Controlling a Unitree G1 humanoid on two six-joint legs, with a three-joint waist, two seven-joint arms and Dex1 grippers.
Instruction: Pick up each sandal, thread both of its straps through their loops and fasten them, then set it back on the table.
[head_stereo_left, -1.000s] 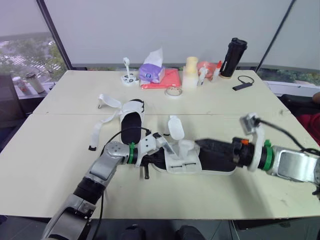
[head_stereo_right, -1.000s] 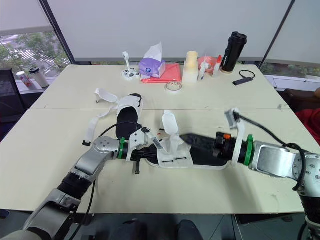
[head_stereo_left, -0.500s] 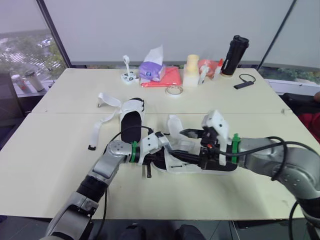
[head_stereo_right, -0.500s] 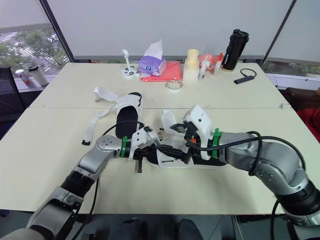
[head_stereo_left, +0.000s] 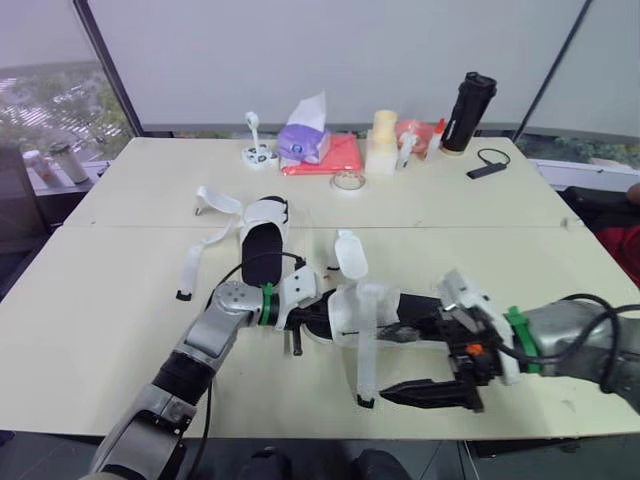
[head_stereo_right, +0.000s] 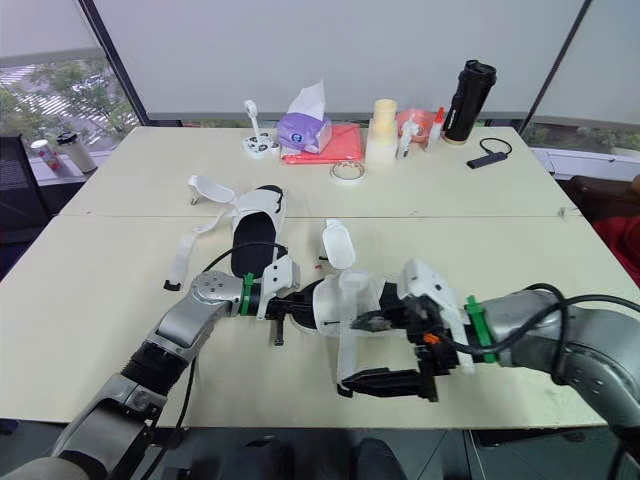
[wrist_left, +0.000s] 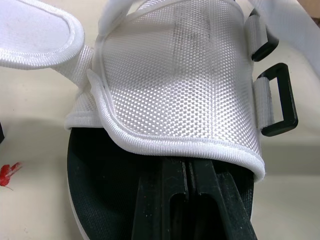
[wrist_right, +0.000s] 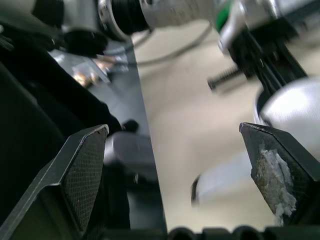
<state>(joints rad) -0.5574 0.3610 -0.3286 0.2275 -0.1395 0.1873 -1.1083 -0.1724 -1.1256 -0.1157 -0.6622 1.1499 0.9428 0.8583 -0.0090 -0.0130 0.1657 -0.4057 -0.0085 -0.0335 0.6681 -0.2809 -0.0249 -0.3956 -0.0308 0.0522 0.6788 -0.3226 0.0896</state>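
Observation:
The near sandal (head_stereo_left: 385, 312), black sole with a white woven upper (wrist_left: 185, 85), lies at the table's middle front. One long white strap (head_stereo_left: 366, 362) runs from it toward the front edge. My left gripper (wrist_left: 186, 200) is shut at its toe end, fingers pressed together on the black insole under the upper. My right gripper (head_stereo_right: 378, 350) stands open beside that strap near the front edge, its fingers (wrist_right: 82, 175) wide apart with nothing between them. The second sandal (head_stereo_left: 263, 233) lies farther back on the left, its straps (head_stereo_left: 200, 255) spread loose on the table.
Along the far edge stand a purple tissue box (head_stereo_left: 305, 143), a red cloth (head_stereo_left: 338, 157), a tape roll (head_stereo_left: 348, 182), a cream cylinder (head_stereo_left: 383, 142), a black bottle (head_stereo_left: 467, 112) and a small black device (head_stereo_left: 487, 170). The table's front edge (head_stereo_left: 300, 432) is close to my right gripper.
My right gripper has moved from over the sandal's upper toward the front edge and stands open. The long strap now stretches out toward that edge. The left gripper stayed put.

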